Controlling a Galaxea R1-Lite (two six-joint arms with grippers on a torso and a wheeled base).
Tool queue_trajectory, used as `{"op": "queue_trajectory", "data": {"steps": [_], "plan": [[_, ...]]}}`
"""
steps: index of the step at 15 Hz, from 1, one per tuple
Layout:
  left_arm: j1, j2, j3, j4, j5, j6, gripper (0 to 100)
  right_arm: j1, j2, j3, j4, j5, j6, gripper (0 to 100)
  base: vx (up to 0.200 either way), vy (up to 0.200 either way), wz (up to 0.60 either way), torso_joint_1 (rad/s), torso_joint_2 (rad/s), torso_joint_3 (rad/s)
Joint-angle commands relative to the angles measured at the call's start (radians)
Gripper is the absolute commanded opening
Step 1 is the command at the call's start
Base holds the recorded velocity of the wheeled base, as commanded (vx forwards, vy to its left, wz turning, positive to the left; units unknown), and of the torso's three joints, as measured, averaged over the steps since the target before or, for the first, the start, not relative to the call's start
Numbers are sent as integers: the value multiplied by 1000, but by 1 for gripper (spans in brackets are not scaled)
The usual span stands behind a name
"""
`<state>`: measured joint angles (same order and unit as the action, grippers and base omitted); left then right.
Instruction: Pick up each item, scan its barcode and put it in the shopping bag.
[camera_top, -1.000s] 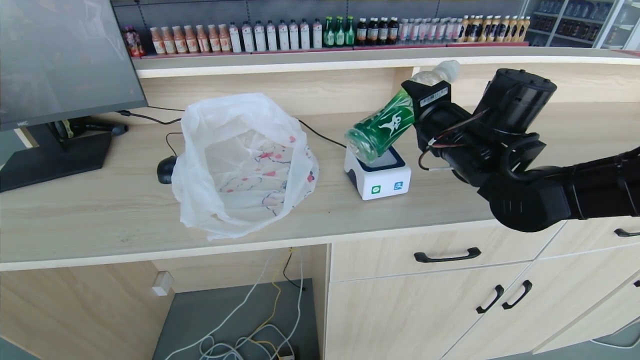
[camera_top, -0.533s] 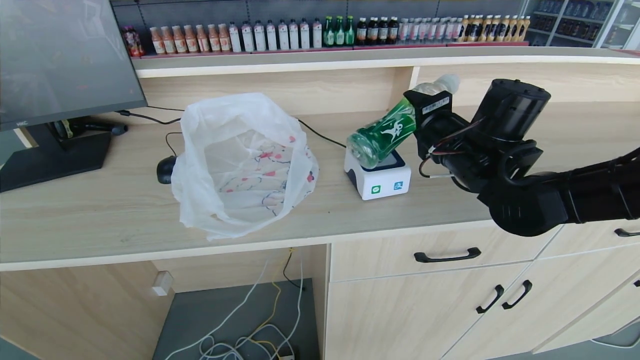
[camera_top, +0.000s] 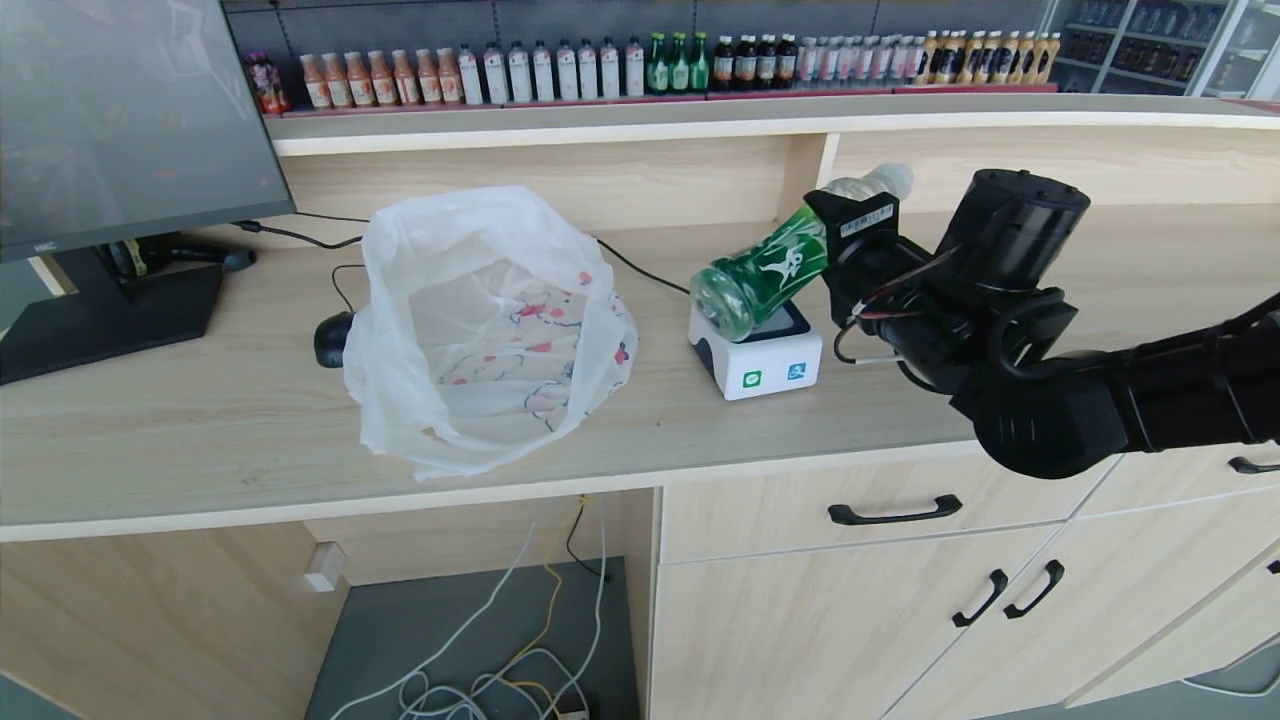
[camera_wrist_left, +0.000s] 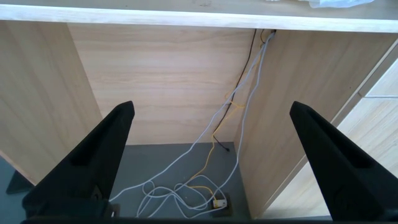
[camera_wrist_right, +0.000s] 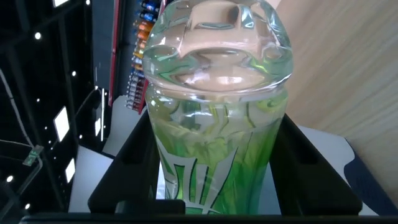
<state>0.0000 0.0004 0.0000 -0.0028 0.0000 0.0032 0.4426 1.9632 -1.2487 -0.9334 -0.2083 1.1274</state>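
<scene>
well, the worry starts at the grip itself: the right gripper pinches the green bottle up toward its cap end, so the long base end hangs out tilted and low. a smooth, round plastic wall like that could twist or slide between the jaws on the swing toward the bag, i judge. the jaws are closed just to the bottle's width, one on either side of it, touching nothing else.

the bottle's base hovers right over the dark window of the white scanner; i cannot tell whether they touch, and a dip lower could shove the scanner along the counter. whether the barcode faces the window is hidden, so a missed read is possible.

further to the robot's left, the shopping bag stands open but slack, and its floppy rim could fold in under a tilted bottle.

the left gripper hangs low before the gap under the counter, fingers spread wide, holding nothing, with loose cables beyond it.
</scene>
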Motion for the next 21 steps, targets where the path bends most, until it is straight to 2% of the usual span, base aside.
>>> {"op": "queue_trajectory", "data": {"steps": [1, 16, 21], "plan": [[0, 0, 0, 0, 0, 0, 100, -2, 5, -1, 1, 0, 0, 0, 0, 0, 0, 0, 0, 0], [0, 0, 0, 0, 0, 0, 100, -4, -26, -6, 4, 0, 12, 0, 0, 0, 0, 0, 0, 0], [0, 0, 0, -2, 0, 0, 100, 5, -70, -60, 81, 0, 6, 0, 0, 0, 0, 0, 0, 0]]}}
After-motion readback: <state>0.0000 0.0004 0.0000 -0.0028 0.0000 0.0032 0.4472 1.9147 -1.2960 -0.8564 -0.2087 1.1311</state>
